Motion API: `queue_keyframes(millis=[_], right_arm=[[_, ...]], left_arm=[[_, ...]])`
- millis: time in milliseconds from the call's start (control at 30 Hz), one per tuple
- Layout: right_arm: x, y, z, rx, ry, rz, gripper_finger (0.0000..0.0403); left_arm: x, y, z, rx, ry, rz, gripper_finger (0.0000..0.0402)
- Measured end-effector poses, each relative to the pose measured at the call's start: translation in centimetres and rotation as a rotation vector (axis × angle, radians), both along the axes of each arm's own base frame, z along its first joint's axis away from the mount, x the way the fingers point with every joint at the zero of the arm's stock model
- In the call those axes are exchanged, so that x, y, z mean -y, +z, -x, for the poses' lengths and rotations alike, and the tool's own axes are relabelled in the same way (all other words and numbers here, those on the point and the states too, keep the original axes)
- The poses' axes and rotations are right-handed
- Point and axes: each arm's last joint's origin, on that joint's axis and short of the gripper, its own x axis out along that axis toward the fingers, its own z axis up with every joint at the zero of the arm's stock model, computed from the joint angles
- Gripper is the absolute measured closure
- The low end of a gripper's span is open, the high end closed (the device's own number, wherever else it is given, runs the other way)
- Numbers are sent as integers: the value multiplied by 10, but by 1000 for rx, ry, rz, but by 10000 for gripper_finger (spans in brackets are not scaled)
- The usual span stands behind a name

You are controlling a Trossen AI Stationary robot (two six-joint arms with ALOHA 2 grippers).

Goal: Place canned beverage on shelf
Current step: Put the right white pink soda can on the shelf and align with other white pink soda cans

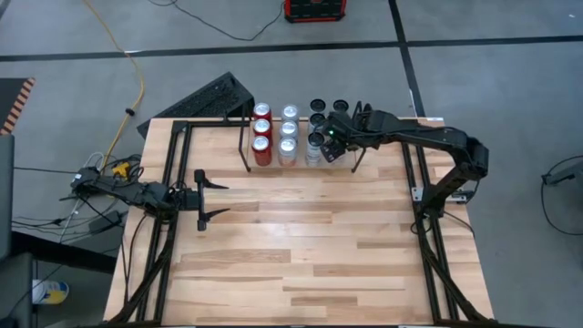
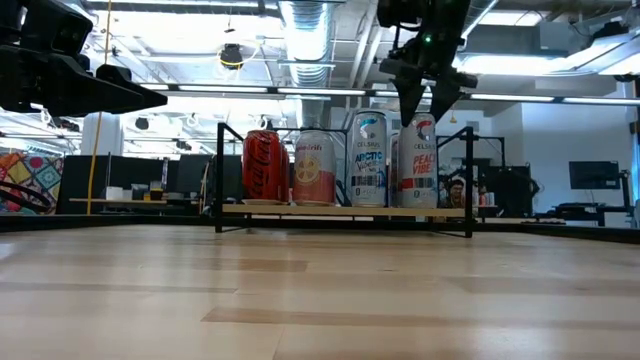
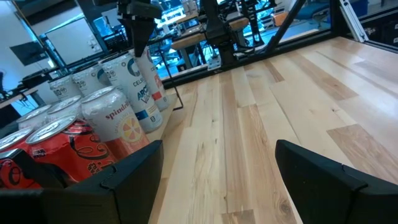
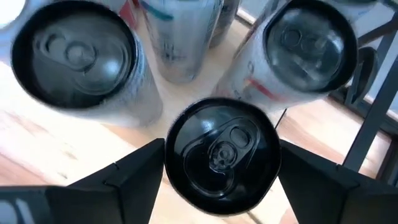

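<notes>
Shelf [image 2: 340,211] with rows of cans [image 2: 315,168], right end effector [image 2: 420,105] above.

Front white can [image 1: 314,150]: mostly hidden under right gripper [image 1: 330,146] in high view
Rear can rows: hidden in low view
Red cans [image 3: 43,149]: cut off, left wrist view
Neighbouring cans [image 4: 74,56]: blurred, right wrist view

Right gripper [image 1: 321,146] above cans on shelf [image 1: 248,137], left gripper [image 1: 217,199] idle, jaws apart
</notes>
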Motion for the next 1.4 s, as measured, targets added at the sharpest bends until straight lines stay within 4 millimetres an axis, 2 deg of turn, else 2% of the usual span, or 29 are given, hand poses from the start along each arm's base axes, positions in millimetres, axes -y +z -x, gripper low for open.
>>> queue_keyframes(millis=[200, 500, 1033, 1233, 1400], right_arm=[[-1, -2, 0, -8, 6, -19, 60], [-1, -1, 2, -12, 4, -15, 57], [-2, 23, 4, 6, -20, 45, 58], [-15, 28, -1, 22, 26, 51, 61], [-34, 43, -7, 39, 87, 128, 88]], left_arm=[[0, 0, 0, 0, 0, 0, 104], [0, 0, 0, 0, 0, 0, 104], [0, 0, 0, 0, 0, 0, 104], [0, 0, 0, 0, 1, 0, 104], [0, 0, 0, 0, 0, 0, 104]])
